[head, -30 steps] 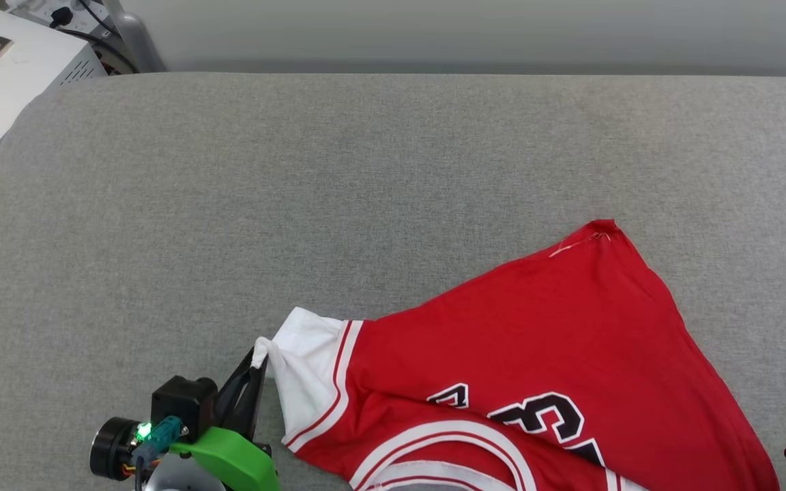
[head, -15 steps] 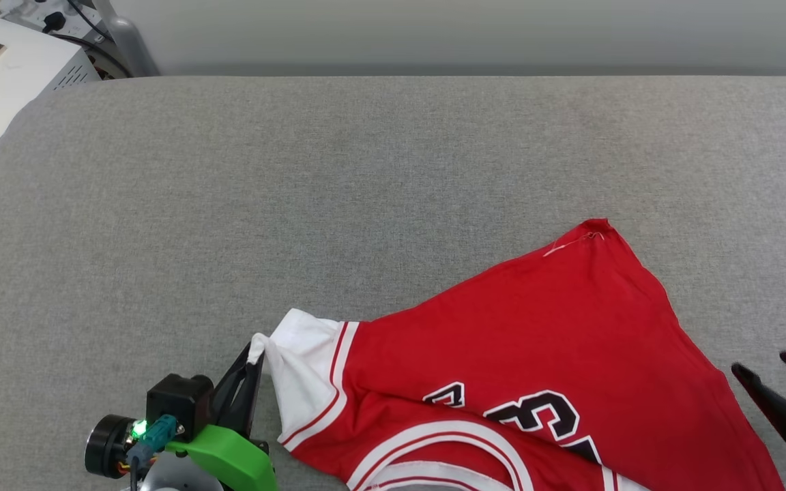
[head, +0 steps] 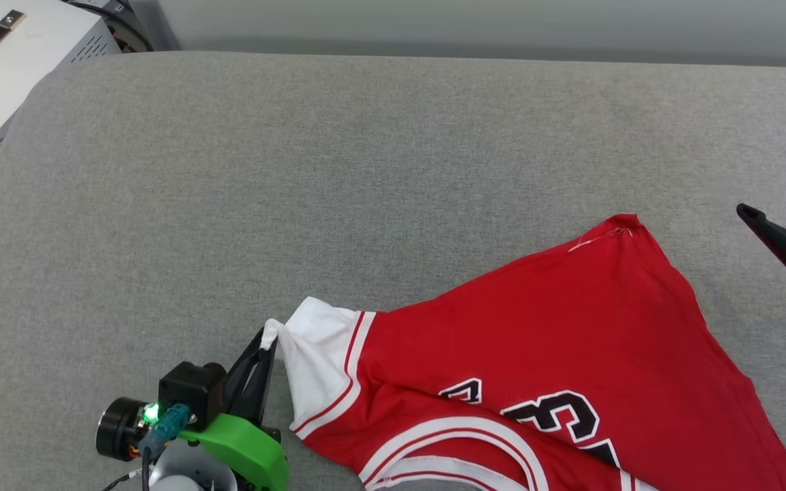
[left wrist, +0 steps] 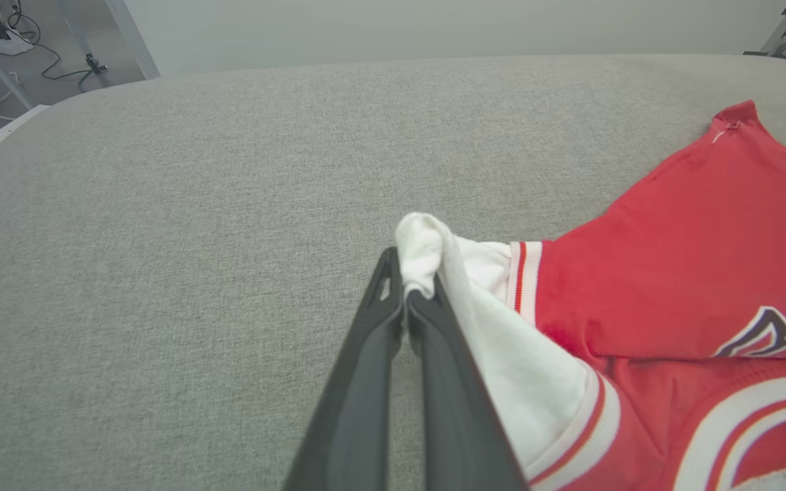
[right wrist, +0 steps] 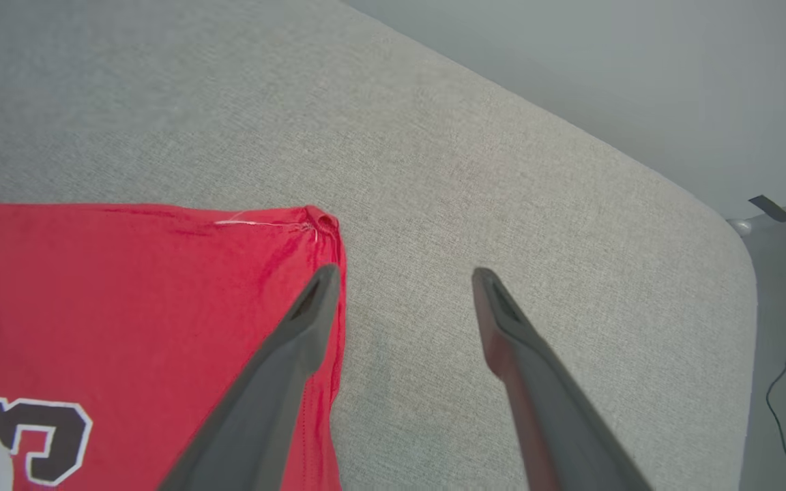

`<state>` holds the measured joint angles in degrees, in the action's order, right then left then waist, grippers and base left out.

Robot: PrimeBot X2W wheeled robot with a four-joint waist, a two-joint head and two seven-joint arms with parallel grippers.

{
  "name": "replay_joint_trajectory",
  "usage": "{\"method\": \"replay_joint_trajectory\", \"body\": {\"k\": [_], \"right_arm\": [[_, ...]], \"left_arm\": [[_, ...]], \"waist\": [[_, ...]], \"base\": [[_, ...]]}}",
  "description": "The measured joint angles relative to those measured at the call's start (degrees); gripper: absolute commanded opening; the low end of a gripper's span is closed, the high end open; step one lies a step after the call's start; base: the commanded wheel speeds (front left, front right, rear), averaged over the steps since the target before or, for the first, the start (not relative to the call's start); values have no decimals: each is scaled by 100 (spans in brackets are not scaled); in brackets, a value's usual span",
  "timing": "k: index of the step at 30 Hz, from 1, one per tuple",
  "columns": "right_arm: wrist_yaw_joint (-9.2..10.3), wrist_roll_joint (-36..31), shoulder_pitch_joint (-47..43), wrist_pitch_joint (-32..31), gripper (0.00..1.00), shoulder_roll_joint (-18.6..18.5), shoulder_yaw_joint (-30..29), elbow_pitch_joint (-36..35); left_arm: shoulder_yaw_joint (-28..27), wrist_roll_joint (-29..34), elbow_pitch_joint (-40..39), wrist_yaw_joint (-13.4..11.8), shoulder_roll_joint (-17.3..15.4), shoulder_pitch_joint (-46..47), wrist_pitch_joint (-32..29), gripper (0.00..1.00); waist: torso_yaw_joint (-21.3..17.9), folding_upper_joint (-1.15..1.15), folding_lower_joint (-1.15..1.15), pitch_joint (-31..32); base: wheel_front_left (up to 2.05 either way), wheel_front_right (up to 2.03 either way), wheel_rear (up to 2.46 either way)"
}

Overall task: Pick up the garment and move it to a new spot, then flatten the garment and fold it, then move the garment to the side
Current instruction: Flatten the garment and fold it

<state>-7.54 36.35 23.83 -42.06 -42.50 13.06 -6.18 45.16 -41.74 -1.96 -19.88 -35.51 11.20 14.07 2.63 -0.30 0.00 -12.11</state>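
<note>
The garment point(head: 536, 327), red with a white, red-striped sleeve, lies rumpled at the near right of the grey tabletop point(head: 297, 170). Its dark, white-edged lettering is partly hidden by a fold and cannot be read. The left gripper point(head: 267, 341) has its jaws clamped on the sleeve's edge. The right gripper point(head: 768, 196) hangs just beyond the hem corner, jaws wide apart and empty.

The red jersey-style T-shirt point(head: 557, 327) with white short sleeves, striped trim and dark, white-edged lettering lies front up on the grey fabric-covered desk point(head: 366, 170) — creased over itself, one sleeve tip bunched to a point, one red corner spread flat.
</note>
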Motion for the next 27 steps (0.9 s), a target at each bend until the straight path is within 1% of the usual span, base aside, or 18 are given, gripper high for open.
{"method": "replay_joint_trajectory", "body": {"k": [6,9,13,17,19,23,24,25,26,27], "right_arm": [[0,320,1119,-1013,100,-149,1062,893],[0,392,1494,-1157,100,-66,1506,1285],[0,457,1807,-1066,100,178,1903,1801],[0,457,1998,-745,100,352,2309,2337],[0,434,2022,-555,100,435,2559,2738],[2,514,2091,-353,100,436,2838,3153],[1,593,2095,-257,98,445,2870,3225],[1,647,2096,-114,26,450,2915,3261],[1,694,2096,44,0,457,2950,3312],[1,748,2095,175,0,466,2975,3349]], "left_arm": [[55,101,-25,57,102,294,-1,0],[59,136,-25,102,160,447,-1,0],[66,146,2,144,230,582,0,0],[59,154,65,182,314,674,1,0],[59,163,123,216,339,695,2,0],[56,165,211,266,393,734,9,0],[52,165,242,294,419,747,9,0],[45,165,270,300,433,747,9,0],[37,165,298,301,441,747,10,0],[31,165,318,302,443,745,10,0]], "waist": [[157,0,0,-242],[245,0,0,-389],[367,0,0,-577],[480,0,0,-752],[534,0,0,-846],[604,0,0,-929],[618,0,0,-931],[616,0,0,-926],[609,0,0,-915],[601,0,0,-900]], "base": [[0,0,0],[0,0,0],[0,0,0],[0,0,0],[0,0,0],[0,0,0],[0,0,0],[0,0,0],[0,0,0],[0,0,0]]}}
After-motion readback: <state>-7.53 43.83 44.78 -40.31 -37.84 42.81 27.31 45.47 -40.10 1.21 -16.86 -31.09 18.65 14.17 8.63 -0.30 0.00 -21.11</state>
